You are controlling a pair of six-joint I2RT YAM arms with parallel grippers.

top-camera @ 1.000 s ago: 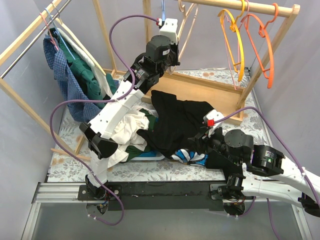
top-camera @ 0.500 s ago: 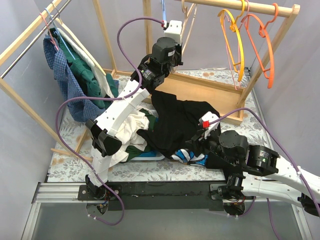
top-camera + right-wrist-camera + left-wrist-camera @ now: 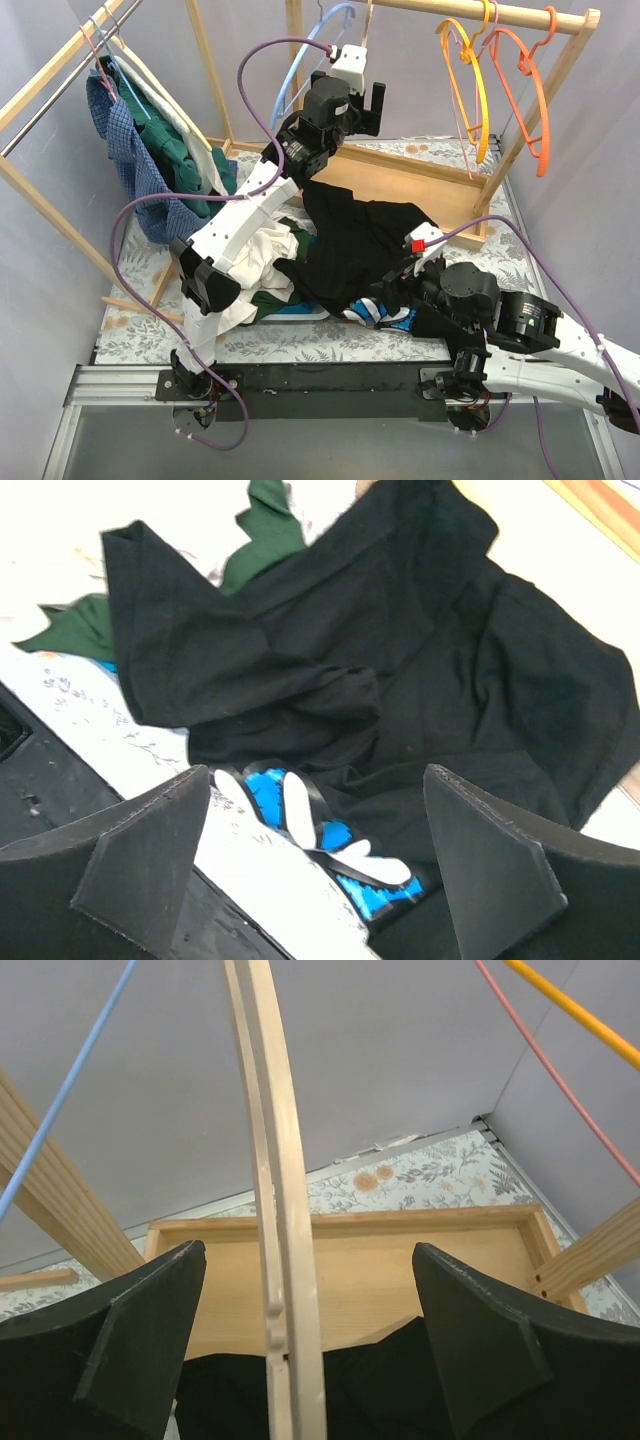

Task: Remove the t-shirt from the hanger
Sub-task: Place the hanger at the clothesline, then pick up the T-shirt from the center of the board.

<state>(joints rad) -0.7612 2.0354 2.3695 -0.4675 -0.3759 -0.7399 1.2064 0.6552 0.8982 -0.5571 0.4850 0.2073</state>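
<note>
T-shirt (image 3: 360, 235): black, crumpled on the surface (image 3: 300, 340), off any hanger.
My left gripper (image 3: 308, 1250): jaws apart, high above the t-shirt, wooden hanger (image 3: 285, 1140) passing between them.
My right gripper (image 3: 315, 772): jaws apart, just above the t-shirt.

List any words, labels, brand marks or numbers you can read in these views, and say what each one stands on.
No text can be read in any view.
The blue and white print showing under the black t-shirt gives only shapes, with no letters that can be made out.
The red tab by the right wrist camera is too small to tell whether it bears any text.
</note>
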